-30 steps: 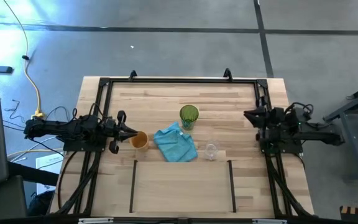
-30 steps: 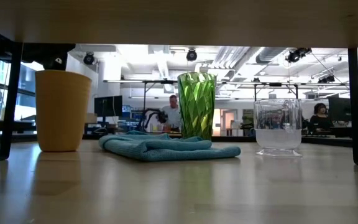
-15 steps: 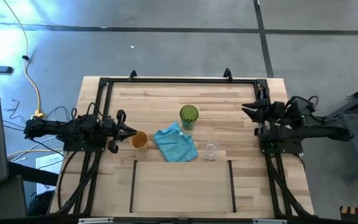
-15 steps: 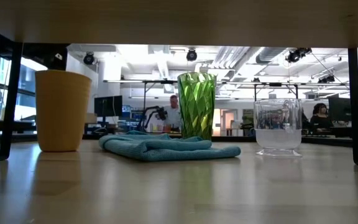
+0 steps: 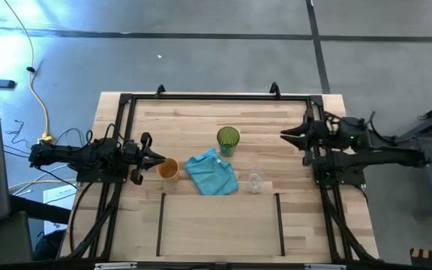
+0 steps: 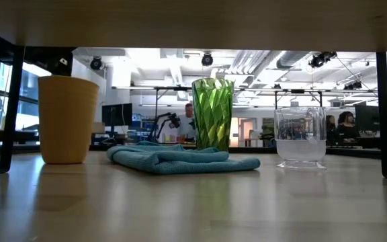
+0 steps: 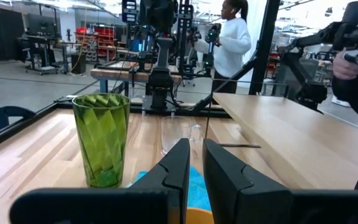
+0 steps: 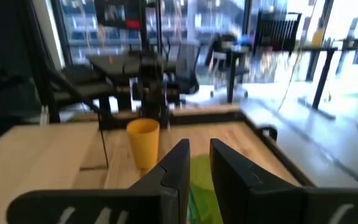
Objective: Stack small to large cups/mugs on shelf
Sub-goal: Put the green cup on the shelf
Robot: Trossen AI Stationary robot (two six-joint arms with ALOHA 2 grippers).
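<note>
The green tumbler stands upright at the table's middle, its base on the wood beside the light-blue cloth. The orange cup stands left of the cloth and the small clear glass to its right. The shelf, outlined by thin dark lines, lies bare near the front edge. My left gripper hovers level just behind the orange cup's rim, closed to a narrow slit. My right gripper hangs level above the table's right side, pointing at the tumbler, also closed to a slit with nothing between its fingers.
A black metal frame runs along the table's far, left and right sides, and both arm bases sit on it. The cloth lies crumpled between the cups. People stand at benches in the room beyond the table.
My right gripper has reached out from the table's right edge toward the green tumbler, tipping up until it points level. My left arm and the three cups have kept still.
</note>
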